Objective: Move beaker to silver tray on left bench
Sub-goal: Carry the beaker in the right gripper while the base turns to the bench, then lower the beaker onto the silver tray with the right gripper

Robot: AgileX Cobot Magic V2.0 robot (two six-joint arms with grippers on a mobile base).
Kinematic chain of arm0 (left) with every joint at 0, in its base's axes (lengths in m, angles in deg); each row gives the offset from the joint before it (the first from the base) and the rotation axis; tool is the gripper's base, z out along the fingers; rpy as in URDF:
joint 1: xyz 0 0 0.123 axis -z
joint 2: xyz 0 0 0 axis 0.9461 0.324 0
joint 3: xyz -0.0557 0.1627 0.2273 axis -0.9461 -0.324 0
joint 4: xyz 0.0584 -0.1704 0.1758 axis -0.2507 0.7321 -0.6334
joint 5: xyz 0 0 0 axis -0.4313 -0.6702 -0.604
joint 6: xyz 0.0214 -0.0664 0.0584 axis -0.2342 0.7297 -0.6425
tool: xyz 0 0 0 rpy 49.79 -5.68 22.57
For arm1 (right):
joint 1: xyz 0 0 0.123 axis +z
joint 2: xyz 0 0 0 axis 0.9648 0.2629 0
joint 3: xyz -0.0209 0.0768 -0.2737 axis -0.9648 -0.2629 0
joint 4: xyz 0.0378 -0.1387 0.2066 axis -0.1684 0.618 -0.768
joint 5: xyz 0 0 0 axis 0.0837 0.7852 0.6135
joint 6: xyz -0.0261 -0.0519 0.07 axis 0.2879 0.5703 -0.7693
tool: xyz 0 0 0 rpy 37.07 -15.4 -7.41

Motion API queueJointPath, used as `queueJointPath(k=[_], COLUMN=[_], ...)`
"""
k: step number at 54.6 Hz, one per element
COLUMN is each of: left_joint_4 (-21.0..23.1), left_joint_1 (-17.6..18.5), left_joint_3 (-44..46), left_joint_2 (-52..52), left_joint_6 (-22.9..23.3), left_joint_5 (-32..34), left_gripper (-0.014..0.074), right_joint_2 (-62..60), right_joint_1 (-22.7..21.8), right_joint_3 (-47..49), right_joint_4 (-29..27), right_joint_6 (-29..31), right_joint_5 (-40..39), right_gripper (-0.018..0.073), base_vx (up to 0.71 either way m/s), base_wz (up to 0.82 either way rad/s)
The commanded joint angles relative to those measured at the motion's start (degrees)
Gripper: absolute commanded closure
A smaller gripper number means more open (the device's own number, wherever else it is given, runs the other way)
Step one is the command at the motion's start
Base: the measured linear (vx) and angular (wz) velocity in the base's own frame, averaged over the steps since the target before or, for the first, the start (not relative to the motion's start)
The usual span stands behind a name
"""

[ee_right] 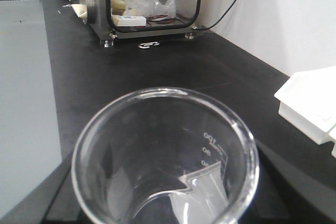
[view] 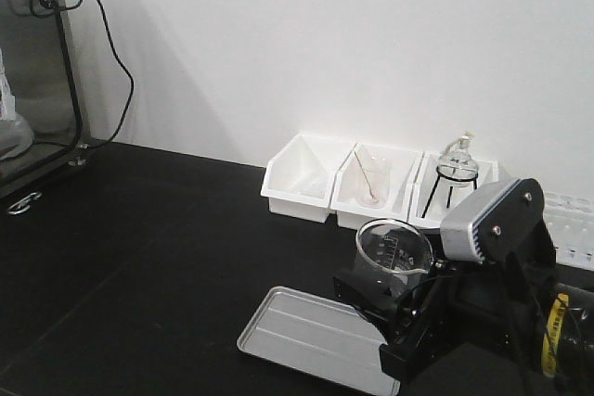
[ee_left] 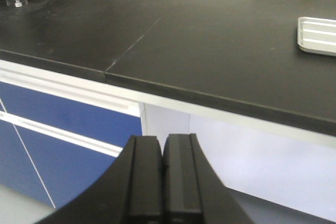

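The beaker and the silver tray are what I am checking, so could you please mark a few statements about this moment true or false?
1. The beaker sits in the right gripper. True.
2. The held beaker contains a stirring rod. False: it is empty. The stirring rod stands in the middle white bin.
3. The left gripper is shut and holds nothing. True.
4. The round-bottomed flask stands on the silver tray. False: the flask sits on its tripod in the right-hand white bin.
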Motion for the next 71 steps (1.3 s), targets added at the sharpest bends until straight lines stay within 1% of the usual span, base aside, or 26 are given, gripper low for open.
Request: queueJointPath(k=[1,33,71], left_joint_4=[0.1,0.1,0.1], left_joint_1=[0.2,0.2,0.2], left_joint_3=[-1.9,-1.9,-1.9], left_joint_2=[-0.9,-0.9,-0.9], left_joint_6=[0.1,0.1,0.1], left_joint_5=[4.7,4.7,4.7], left_gripper=[0.0595,0.0595,0.0595], right_joint_2=[-1.5,-1.5,-1.5], right_joint_1=[-0.1,-0.1,-0.1], right_joint_3=[2.1,2.1,2.1], right_joint_4=[-1.5,-1.5,-1.6], right_joint_6=[0.0,0.0,0.0], right_joint_5=[-1.3,-1.3,-1.4], right_gripper=[0.0566,0.0566,0.0566], base_vx=[0.18,0.11,0.01], base_wz=[0.03,-0.06,-0.02])
